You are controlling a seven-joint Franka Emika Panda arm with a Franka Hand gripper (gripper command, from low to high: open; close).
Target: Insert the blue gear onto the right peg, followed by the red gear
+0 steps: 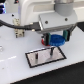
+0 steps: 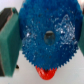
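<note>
In the exterior view, a grey plate [image 1: 45,56] with a black border lies on the white table [image 1: 15,67], and the slim right peg [image 1: 53,51] rises from it. Directly above hangs the gripper [image 1: 57,39], its fingers pinching the blue gear [image 1: 58,40] by the rim, held clear of the plate. In the wrist view, the red gear [image 2: 47,74] peeks from behind the blue disc's edge.

The white arm [image 1: 47,15] is seen entering from the upper part of the exterior view, wrist pointed downward; the end effector [image 1: 57,41] is closed on the blue gear [image 2: 48,34]; green finger pads [image 2: 9,35] are pressed against its opposite edges.
</note>
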